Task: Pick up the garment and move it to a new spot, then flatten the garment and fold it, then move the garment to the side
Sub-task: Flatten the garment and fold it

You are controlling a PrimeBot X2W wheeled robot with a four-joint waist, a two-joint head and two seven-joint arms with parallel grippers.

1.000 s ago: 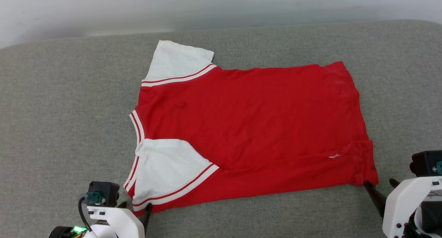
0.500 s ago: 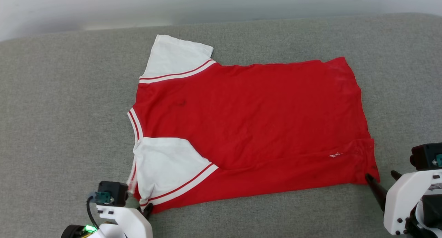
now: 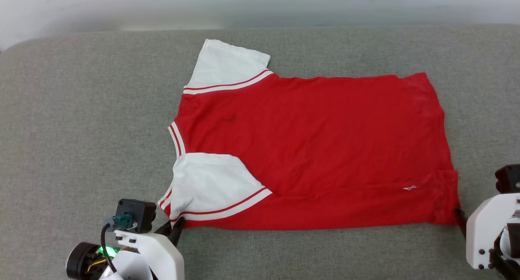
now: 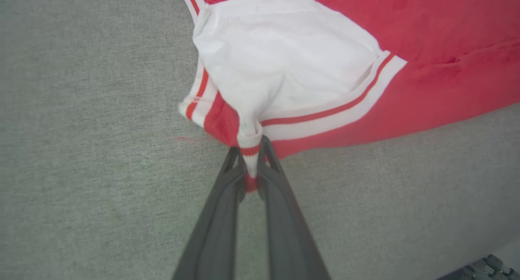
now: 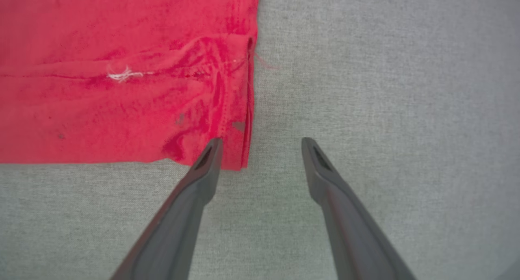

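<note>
The garment (image 3: 317, 150) lies flat on the grey cushion, plain red side up, with its white sleeves to the left and its hem to the right. My left gripper (image 4: 250, 150) is shut on the garment's (image 4: 308, 60) near sleeve corner, the striped trim pinched between the fingers. In the head view the left gripper (image 3: 175, 226) sits at the garment's near left corner. My right gripper (image 5: 260, 144) stands open at the near hem corner of the garment (image 5: 122, 68). Its left finger (image 5: 207, 158) rests at the cloth's edge. The right gripper's (image 3: 460, 215) dark fingertip touches the hem corner in the head view.
The grey fabric surface (image 3: 81, 129) spreads wide around the garment on the left, right and near sides. A pale wall (image 3: 260, 3) runs behind its far edge.
My left gripper has closed on the near sleeve corner, bunching the trim. The head camera has shifted, so the whole scene sits further right. The right gripper stays open at the hem.
</note>
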